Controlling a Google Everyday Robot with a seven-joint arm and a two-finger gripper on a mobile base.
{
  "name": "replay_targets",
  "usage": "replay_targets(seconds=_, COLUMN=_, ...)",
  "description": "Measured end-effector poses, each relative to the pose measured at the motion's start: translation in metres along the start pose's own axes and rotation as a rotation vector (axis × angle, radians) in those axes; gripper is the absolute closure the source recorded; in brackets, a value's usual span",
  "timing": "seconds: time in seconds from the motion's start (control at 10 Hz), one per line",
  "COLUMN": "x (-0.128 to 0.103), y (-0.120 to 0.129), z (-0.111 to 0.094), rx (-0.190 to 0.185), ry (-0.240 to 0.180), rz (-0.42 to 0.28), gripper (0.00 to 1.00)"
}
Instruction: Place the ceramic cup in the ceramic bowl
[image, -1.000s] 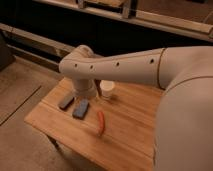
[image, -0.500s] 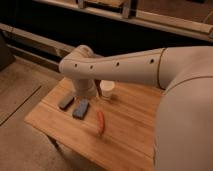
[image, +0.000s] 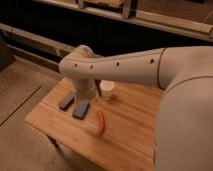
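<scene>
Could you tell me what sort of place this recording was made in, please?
Probably a lab or workshop test area: a plain wooden table on a bare grey floor, with dark railed shelving behind. The end effector hangs from the robot arm above the table.

gripper: hanging from the arm (image: 115, 67), by the desk's far edge
ceramic bowl (image: 98, 86): not in view
desk (image: 125, 135): right end covered by the arm
</scene>
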Motion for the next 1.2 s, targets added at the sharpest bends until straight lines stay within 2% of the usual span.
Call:
replay_targets(seconds=0.7, x=0.000, y=0.000, z=0.000, rx=0.000, ry=-0.001, rz=0.000, gripper=0.35)
replay_targets(seconds=0.8, x=-0.002, y=-0.001, z=-0.004, rx=0.009, ry=-0.008, rz=-0.004, gripper=0.35)
replay_targets(seconds=1.0, x=-0.009, y=-0.014, z=-0.025, rx=0.081, ry=-0.042, rz=0.003, gripper=0.35)
replay_targets(seconds=1.1, x=-0.013, y=-0.041, z=-0.051, rx=0.150, ry=-0.075, rz=0.050, gripper=0.35)
replay_targets(seconds=1.2, x=-0.013, y=-0.056, z=-0.063, rx=0.180, ry=-0.087, rz=0.082, gripper=0.35)
